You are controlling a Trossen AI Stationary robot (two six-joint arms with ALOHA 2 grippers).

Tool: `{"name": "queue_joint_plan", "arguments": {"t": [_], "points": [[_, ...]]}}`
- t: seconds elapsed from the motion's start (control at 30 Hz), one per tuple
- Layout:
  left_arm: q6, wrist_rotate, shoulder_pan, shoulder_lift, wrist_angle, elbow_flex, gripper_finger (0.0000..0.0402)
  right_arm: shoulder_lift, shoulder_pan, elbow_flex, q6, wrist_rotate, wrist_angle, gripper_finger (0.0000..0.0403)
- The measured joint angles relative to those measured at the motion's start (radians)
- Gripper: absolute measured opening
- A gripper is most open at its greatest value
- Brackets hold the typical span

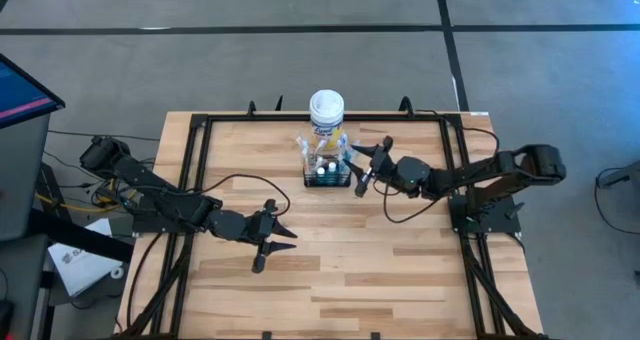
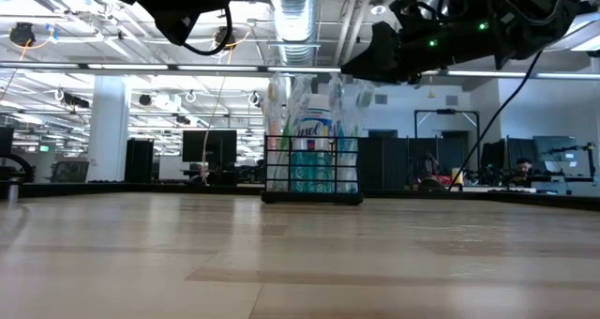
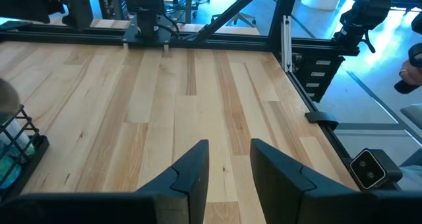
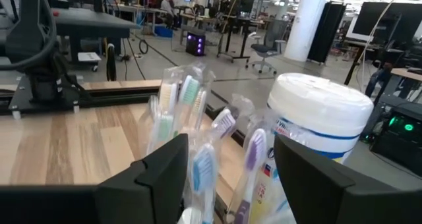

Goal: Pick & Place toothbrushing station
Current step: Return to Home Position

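Observation:
The toothbrushing station (image 1: 328, 173) is a low black wire-mesh caddy. It stands on its base at the table's far middle (image 2: 311, 176) and holds several wrapped toothbrushes (image 4: 191, 112). A yellow canister with a white lid (image 1: 327, 110) stands close at its far side. My right gripper (image 1: 356, 170) hovers open just right of the caddy and above it (image 2: 375, 52). In its wrist view (image 4: 227, 178) the brush heads show between the fingers, clear of them. My left gripper (image 1: 278, 248) waits open over bare wood at the near left (image 3: 229, 148), with the caddy's corner (image 3: 20, 145) off to one side.
Black frame rails (image 1: 195, 150) run along the table's sides and far edge. A cable (image 1: 235, 180) loops over the left arm. A screen (image 1: 20, 90) stands off the table's left. Bare wood (image 1: 390, 270) fills the near half.

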Motion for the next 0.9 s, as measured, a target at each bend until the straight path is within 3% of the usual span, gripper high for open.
{"name": "queue_joint_plan", "arguments": {"t": [0.47,0.7,0.9], "points": [[0.002,0.0,0.0,0.0,0.0,0.0,0.0106,-0.014,0.006,0.0,0.0,0.0,-0.004,0.0228],[0.003,-0.001,0.0,0.0,0.0,0.0,0.0106,-0.086,0.031,0.0,-0.009,0.0,-0.001,0.0228],[0.06,-0.099,-0.012,-0.012,0.002,-0.009,0.0106,-0.16,0.131,0.0,0.016,-0.07,-0.079,0.0227]]}}
